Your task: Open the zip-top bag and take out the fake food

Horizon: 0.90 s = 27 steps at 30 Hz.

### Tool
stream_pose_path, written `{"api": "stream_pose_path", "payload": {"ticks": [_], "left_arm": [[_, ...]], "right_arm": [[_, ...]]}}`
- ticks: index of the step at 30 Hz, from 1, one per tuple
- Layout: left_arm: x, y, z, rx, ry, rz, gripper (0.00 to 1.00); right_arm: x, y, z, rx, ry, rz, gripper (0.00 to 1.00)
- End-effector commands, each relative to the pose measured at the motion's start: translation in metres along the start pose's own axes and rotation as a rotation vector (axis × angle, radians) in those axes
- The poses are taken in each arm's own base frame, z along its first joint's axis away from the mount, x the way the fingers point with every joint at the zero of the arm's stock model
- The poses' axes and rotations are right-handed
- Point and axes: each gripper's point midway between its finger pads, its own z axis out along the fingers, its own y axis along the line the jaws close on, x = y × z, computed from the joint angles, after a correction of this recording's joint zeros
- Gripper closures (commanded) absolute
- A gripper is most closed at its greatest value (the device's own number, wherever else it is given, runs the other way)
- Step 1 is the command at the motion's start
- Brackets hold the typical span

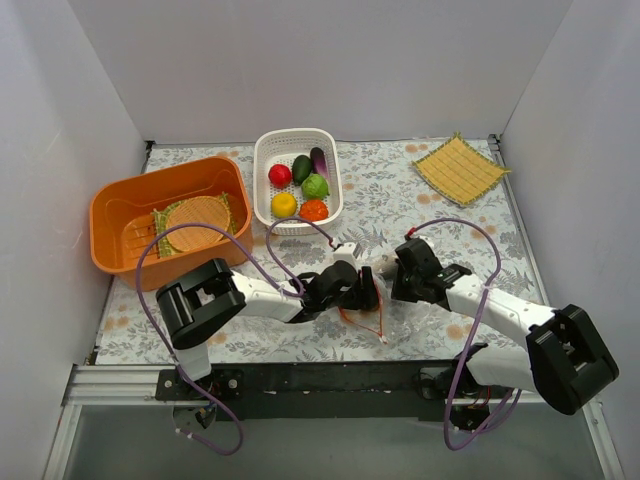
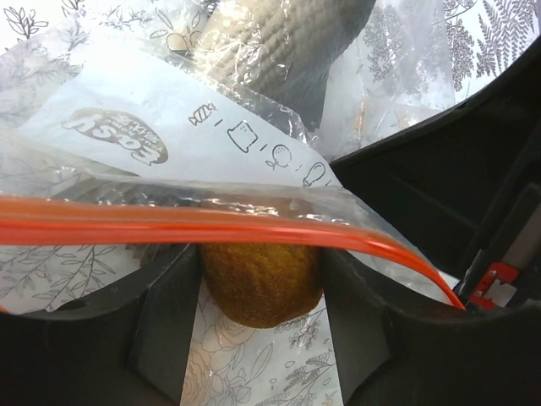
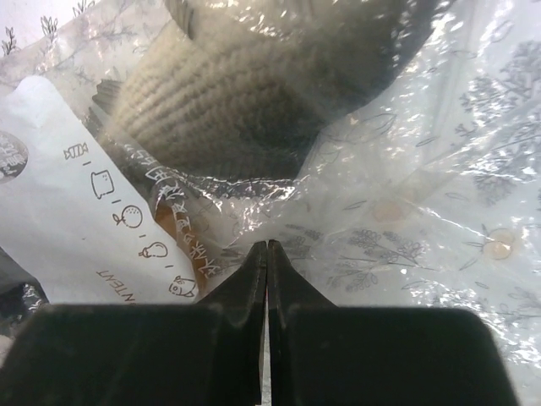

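The zip-top bag point(image 1: 385, 312) lies crumpled on the bench point(image 1: 400, 205) near the arm bases, between the two tools. The left tool point(image 1: 358, 290) grips a brown piece point(image 2: 262, 283) of fake food, which appears to touch both fingers point(image 2: 169, 321). The orange-red zipper strip point(image 2: 127, 222) crosses just in front of it, and I cannot tell whether the piece is clear of the bag mouth. The right tool point(image 3: 267, 254), on the bag's right side, is pressed together on a fold of film. A grey-brown ribbed piece point(image 3: 220, 110) sits inside the bag, toward its far end.

If the left tool pulls while the strip hooks the piece, the whole bag may drag along, or the rounded piece may squirt free. The right tool's thin pinch could also slide off the slick film.
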Motion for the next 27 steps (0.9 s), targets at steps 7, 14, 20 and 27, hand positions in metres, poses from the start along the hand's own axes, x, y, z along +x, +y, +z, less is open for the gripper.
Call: {"api": "stream_pose_path", "payload": {"ticks": [7, 14, 20, 27], "left_arm": [[-0.006, 0.007, -0.039, -0.036, 0.001, 0.027, 0.63], [-0.018, 0.005, -0.068, -0.048, -0.008, 0.02, 0.63], [-0.037, 0.012, -0.112, -0.072, -0.009, 0.079, 0.64], [-0.117, 0.01, -0.146, -0.072, -0.162, 0.068, 0.64]], "right_arm": [[-0.021, -0.012, -0.011, 0.045, -0.097, 0.034, 0.99], [-0.027, -0.01, -0.013, 0.04, -0.115, 0.044, 0.99], [-0.032, -0.006, -0.019, 0.016, -0.127, 0.033, 0.99], [-0.039, 0.0, -0.028, -0.003, -0.137, 0.011, 0.99]]}}
